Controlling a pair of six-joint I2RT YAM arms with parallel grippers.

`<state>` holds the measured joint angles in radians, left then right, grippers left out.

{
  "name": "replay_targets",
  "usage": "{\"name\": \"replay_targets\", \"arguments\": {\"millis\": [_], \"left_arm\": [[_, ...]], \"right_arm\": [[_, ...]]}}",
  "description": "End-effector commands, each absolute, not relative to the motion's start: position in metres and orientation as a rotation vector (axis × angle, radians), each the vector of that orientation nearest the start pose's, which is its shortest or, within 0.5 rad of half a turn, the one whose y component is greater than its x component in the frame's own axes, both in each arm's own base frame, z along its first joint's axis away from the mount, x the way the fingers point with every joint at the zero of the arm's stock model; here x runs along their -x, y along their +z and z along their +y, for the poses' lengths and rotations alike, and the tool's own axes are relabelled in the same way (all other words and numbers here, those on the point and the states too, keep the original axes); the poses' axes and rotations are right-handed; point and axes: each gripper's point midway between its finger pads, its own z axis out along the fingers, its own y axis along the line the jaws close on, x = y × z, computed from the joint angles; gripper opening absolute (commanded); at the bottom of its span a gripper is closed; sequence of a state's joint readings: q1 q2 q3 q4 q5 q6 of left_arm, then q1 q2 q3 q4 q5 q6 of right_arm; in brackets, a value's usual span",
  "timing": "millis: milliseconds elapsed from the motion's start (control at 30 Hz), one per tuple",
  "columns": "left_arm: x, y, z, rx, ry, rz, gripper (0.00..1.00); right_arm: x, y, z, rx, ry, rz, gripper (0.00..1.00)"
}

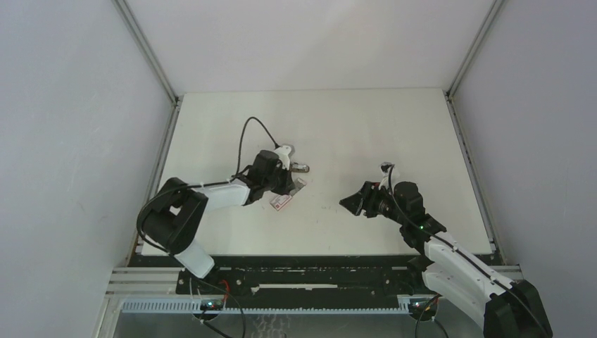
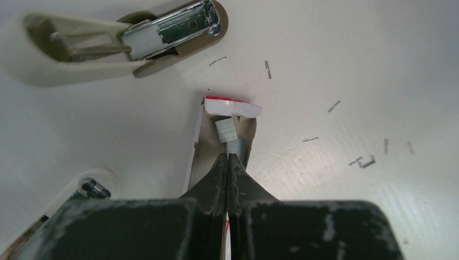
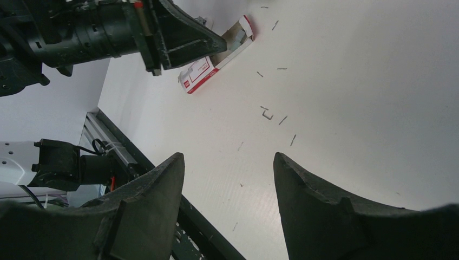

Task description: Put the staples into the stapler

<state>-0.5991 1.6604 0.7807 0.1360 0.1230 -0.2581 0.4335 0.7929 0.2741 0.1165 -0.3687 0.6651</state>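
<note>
Left tool [image 2: 228,158] has its two dark fingers pressed together, tips touching the near end of a thin silver staple strip [image 2: 236,146]. The strip lies in the open tray of the small flat cardboard box, white with red print [image 2: 231,108]. The box lies flat on the white desk [image 2: 335,54]. The small stapler, a cream plastic shell around a silver metal channel [image 2: 162,32], lies opened out just beyond the box, not touching it.

With no gap between the fingers, a push here would likely shove the strip or the light box along rather than lift anything. A brittle strip could also snap and add to the loose bent staples [image 2: 368,161] scattered over the desk. The channel looks narrow, so a tilted strip may jam at its mouth.

Right tool [image 3: 227,162] hangs spread and empty, well apart from the box, so nothing steadies box or stapler.

Whether any strip is caught between the left tips cannot be told. The fingers hide the box's near half, and a pale rounded object [image 2: 89,187] is cut off at the frame's lower left.
</note>
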Motion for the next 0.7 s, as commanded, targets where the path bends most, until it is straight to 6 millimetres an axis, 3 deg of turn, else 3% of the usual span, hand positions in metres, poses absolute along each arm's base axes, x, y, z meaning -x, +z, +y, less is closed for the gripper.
{"name": "replay_targets", "arguments": {"millis": [0, 200, 333, 533, 667], "left_arm": [[-0.321, 0.078, -0.262, -0.308, -0.82, 2.196, 0.0], [-0.311, 0.093, -0.266, -0.281, -0.993, 2.151, 0.0], [-0.307, 0.092, -0.259, -0.33, -0.956, 2.14, 0.0], [-0.307, 0.062, -0.242, -0.436, -0.687, 2.236, 0.23], [-0.307, 0.063, -0.244, -0.504, -0.59, 2.207, 0.47]], "right_arm": [[-0.221, 0.139, 0.2, 0.044, 1.085, 2.014, 0.6], [-0.221, 0.137, 0.204, 0.048, 1.101, 2.022, 0.61], [-0.223, 0.134, 0.207, 0.073, 1.074, 2.025, 0.6], [-0.229, 0.14, 0.222, 0.114, 1.09, 2.009, 0.6], [-0.229, 0.137, 0.231, 0.137, 1.113, 2.023, 0.59]]}}
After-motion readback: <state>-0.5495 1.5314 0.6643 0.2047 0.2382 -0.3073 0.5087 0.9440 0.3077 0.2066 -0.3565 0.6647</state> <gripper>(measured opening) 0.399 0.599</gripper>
